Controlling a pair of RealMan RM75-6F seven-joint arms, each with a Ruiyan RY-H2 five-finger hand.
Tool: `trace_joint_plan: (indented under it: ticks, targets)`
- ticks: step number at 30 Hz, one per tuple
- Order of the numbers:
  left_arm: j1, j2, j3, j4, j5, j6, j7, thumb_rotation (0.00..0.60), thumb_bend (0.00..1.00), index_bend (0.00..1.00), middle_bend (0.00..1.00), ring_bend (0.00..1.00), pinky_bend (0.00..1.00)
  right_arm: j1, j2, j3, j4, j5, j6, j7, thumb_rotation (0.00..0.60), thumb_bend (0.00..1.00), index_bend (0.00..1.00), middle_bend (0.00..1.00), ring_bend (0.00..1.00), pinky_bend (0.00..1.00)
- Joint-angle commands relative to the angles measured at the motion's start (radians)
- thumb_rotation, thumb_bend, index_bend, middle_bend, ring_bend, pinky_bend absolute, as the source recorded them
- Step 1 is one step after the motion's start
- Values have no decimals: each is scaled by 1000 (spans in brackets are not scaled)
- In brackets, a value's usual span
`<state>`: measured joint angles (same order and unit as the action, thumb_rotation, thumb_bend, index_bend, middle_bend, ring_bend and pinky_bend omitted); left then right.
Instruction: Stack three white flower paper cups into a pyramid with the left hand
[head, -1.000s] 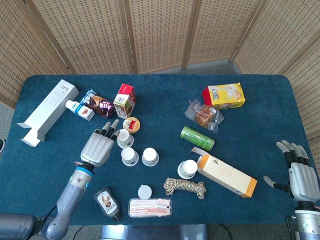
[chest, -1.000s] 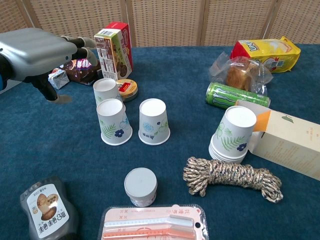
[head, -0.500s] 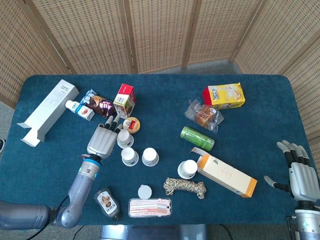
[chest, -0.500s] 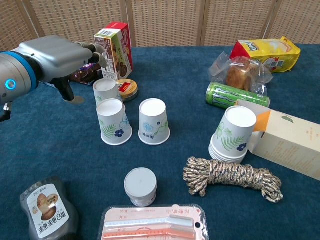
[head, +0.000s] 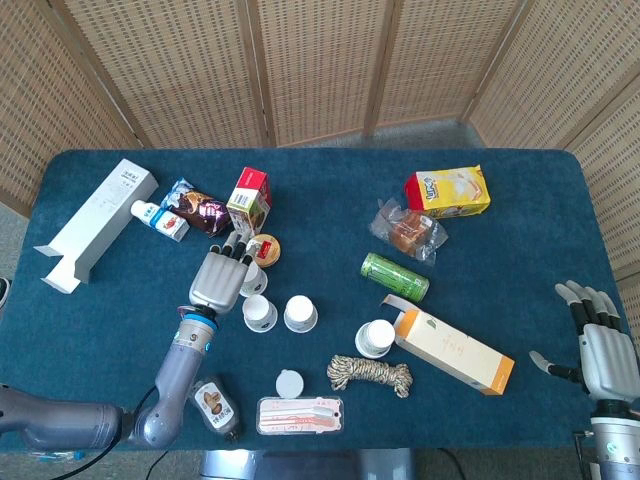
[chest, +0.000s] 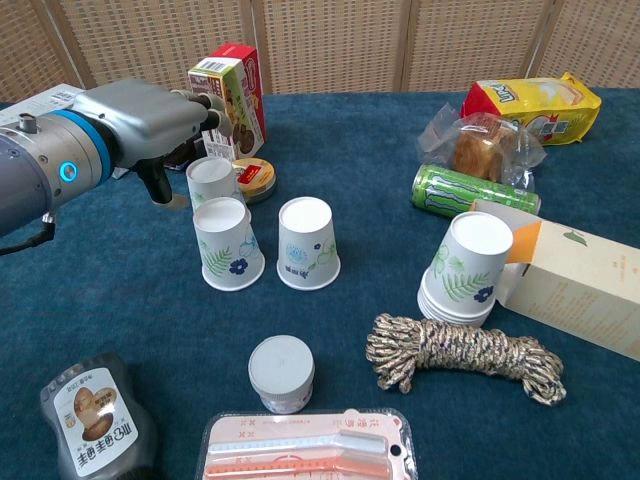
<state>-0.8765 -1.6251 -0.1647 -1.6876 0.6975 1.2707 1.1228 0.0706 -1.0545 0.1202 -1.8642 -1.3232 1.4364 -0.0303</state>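
Observation:
Two white flower paper cups stand upside down side by side, the left one (chest: 228, 243) (head: 258, 314) and the right one (chest: 307, 243) (head: 299, 313). A third cup (chest: 212, 182) (head: 254, 281) stands just behind the left one. My left hand (chest: 150, 110) (head: 222, 278) hovers over that third cup's left side, fingers stretched toward the carton and thumb hanging beside the cup, holding nothing. A nested stack of the same cups (chest: 465, 268) (head: 375, 338) stands further right. My right hand (head: 600, 345) hovers over the table's right edge, fingers spread and empty.
A red-green carton (chest: 230, 85) and a small round tin (chest: 253, 178) sit right behind the third cup. A green can (chest: 470, 190), an orange-white box (chest: 580, 285) and a rope coil (chest: 460, 350) lie to the right. A grey-lidded jar (chest: 281, 372), a razor pack (chest: 305, 448) and a sauce bottle (chest: 95, 425) are at the front.
My left hand has travelled right and forward, from the open cloth left of the cups to just over the third cup. The cups and the right hand have stayed put.

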Motion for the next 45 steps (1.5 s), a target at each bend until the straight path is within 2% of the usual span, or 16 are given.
trace_joint_plan:
  ticks: [1,12,16,22,27,30,36,45]
  targets:
    - [-13,-9,-14,17,-19,-7,1,600,311,126,0,0,323,0,-1,0,1,1,0,-2,600,114,123,0,0,0]
    - [-48,-59,-26,75,-56,-22,1,600,312,127,0,0,331,3,1,6,6,15,-6,10,600,116,123,0,0,0]
    - [-57,-76,-29,94,-67,-20,4,600,311,135,12,57,363,4,2,9,8,18,-8,14,600,115,122,0,0,0]
    - [-69,-106,-31,134,-80,-15,8,600,312,219,146,221,459,3,2,8,9,17,-8,17,600,115,123,0,0,0]
    - [-70,-123,-32,153,-75,6,10,600,313,404,348,421,582,4,3,11,11,20,-10,22,600,115,123,0,0,0]
    - [-69,-128,-28,159,-72,17,17,600,316,466,417,482,622,5,4,11,11,19,-11,24,600,116,123,0,0,0]
    - [-61,-121,-21,148,-46,32,7,600,319,482,435,499,630,4,5,10,9,16,-9,27,600,116,123,0,0,0]
    - [-31,-22,-18,39,9,64,-18,600,319,484,435,499,630,3,4,4,3,6,-7,21,600,116,124,0,0,0]
